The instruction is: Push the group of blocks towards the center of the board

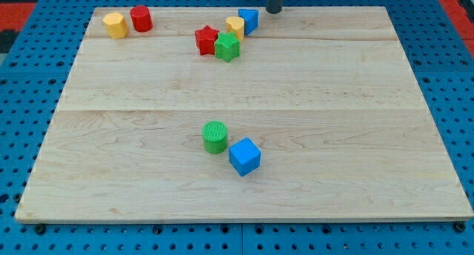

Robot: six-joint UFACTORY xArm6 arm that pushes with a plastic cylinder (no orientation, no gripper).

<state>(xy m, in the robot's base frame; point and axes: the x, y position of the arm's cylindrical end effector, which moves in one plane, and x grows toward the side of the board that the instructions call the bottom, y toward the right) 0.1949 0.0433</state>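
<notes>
A group of blocks sits near the view's top, centre: a red star (206,40), a green star (227,46), a yellow block (235,27) and a blue block (249,21), all touching or nearly so. My tip (274,10) is at the board's top edge, just right of the blue block, a small gap apart. A yellow hexagon block (115,24) and a red cylinder (141,18) sit together at the top left. A green cylinder (215,136) and a blue cube (244,156) sit side by side below the centre.
The wooden board (355,136) lies on a blue perforated table (459,99). The board's top edge runs just behind my tip.
</notes>
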